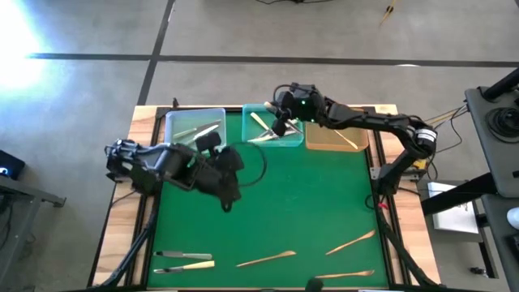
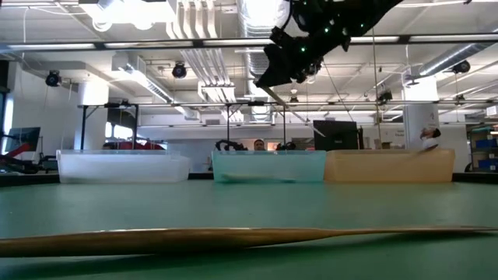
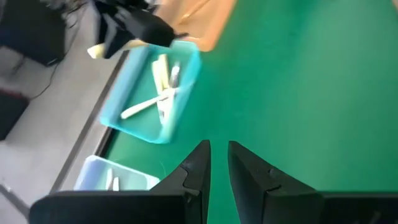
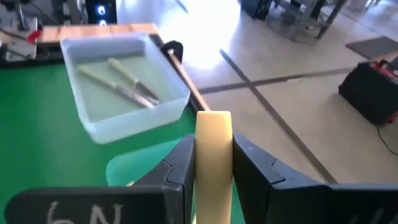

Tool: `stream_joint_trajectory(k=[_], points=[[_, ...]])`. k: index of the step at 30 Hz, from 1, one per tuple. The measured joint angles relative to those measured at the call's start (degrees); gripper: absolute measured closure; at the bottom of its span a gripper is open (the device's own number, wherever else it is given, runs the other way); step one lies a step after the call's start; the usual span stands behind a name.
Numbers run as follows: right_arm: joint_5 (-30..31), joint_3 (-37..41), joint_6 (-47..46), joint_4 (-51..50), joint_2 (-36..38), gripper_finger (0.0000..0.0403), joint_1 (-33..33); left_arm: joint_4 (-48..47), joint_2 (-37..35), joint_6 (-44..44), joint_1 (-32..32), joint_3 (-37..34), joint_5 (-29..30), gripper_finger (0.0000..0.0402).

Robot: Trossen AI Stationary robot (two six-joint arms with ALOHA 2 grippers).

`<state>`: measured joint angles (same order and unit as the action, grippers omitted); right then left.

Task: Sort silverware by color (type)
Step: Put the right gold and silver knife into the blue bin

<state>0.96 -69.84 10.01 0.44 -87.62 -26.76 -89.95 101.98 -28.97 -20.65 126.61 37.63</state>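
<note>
Three trays stand along the far edge: a clear tray [image 1: 195,126], a teal tray [image 1: 272,130] and an amber tray [image 1: 332,136]. My right gripper [image 1: 280,122] hovers above the teal tray [image 4: 140,168], shut on a cream utensil [image 4: 213,143]. Cream pieces [image 3: 158,93] lie in the teal tray, and silver and cream ones [image 4: 127,84] in the clear tray. My left gripper [image 3: 217,163] moves over the mat's left middle [image 1: 229,193], fingers a narrow gap apart, touching nothing. Wooden utensils [image 1: 266,259] [image 1: 350,241] and a silver and cream pair [image 1: 185,259] lie on the mat near the near edge. My right gripper pinches the cream utensil between its two fingers, and the flat end [image 4: 213,124] sticks out past the fingertips. The piece lies across the fingers. It is lifted clear, high above the teal tray [image 2: 268,165], as the low view shows the gripper [image 2: 292,54] well over the tray rims.
A wooden utensil [image 2: 233,237] lies right in front of the low camera. One more wooden piece [image 1: 345,276] sits at the near edge. The amber tray holds a wooden piece [image 1: 347,139]. Open green mat [image 1: 300,203] spans the middle. A person shows far behind the trays [image 2: 258,145].
</note>
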Motion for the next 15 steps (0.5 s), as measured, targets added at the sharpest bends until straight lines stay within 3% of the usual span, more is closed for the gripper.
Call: stream_joint_trajectory(k=[6, 15], points=[[-2.8, 0.0, 1.0, 8.3, -6.2, 0.0329, -2.2, 2.0, -0.1, 0.5, 4.9, 0.1, -0.7, 0.0363], [-2.5, -3.2, -1.7, 8.6, -15.2, 0.0304, -2.6, 2.3, 0.0, 1.0, 6.2, 0.1, -0.7, 0.0363]])
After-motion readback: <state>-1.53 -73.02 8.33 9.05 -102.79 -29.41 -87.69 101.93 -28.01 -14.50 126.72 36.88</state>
